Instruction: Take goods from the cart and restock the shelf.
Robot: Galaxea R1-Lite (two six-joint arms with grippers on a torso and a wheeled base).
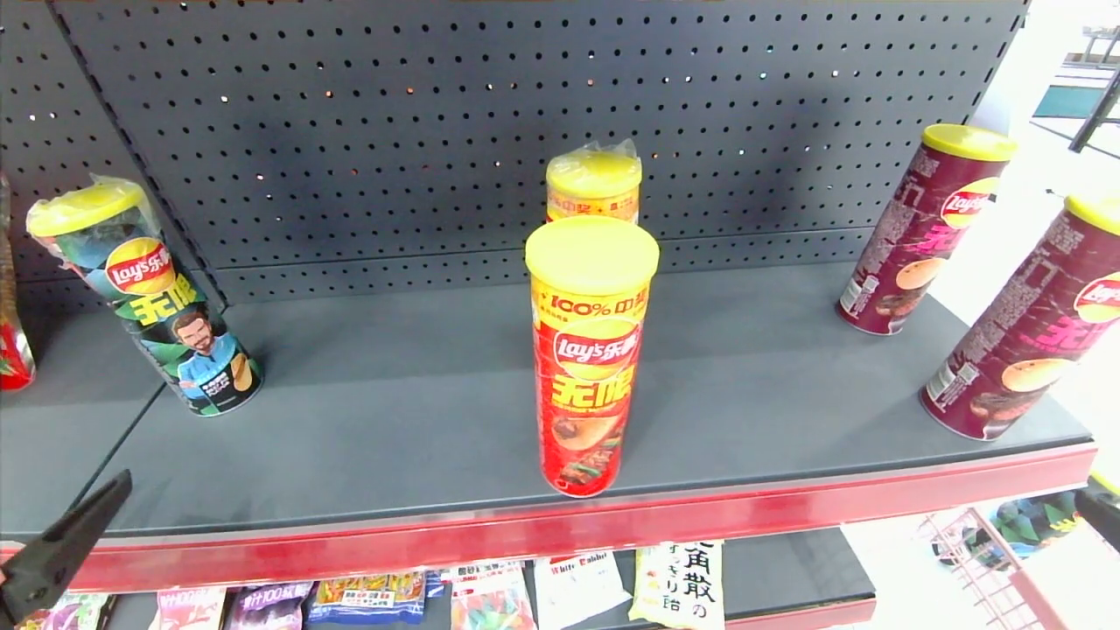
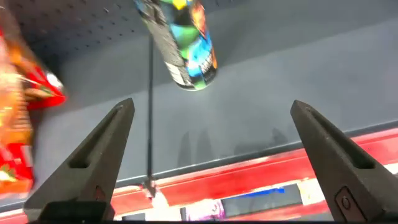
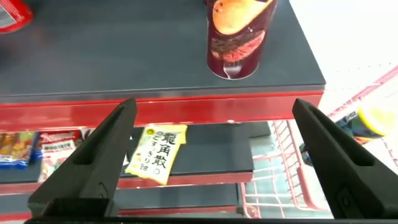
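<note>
Chip cans stand on the grey shelf (image 1: pixel 394 411): a red can (image 1: pixel 591 350) at the front centre with a second one (image 1: pixel 593 184) behind it, a green-blue can (image 1: pixel 144 297) at the left, and two maroon cans (image 1: pixel 923 232) (image 1: pixel 1024 324) at the right. My left gripper (image 2: pixel 211 162) is open and empty, in front of the shelf's red edge, facing the green-blue can (image 2: pixel 183 43). My right gripper (image 3: pixel 214 155) is open and empty too, low before the shelf's right end, below a maroon can (image 3: pixel 239 37). The pink wire cart (image 3: pixel 298 180) is beside it, with a yellow-lidded can (image 3: pixel 379 118) inside.
Red snack bags (image 2: pixel 25 124) stand at the shelf's far left. The lower shelf holds several snack packets, among them a yellow bag (image 3: pixel 155 152). A perforated back panel (image 1: pixel 437 105) closes the shelf behind. Bare deck lies between the cans.
</note>
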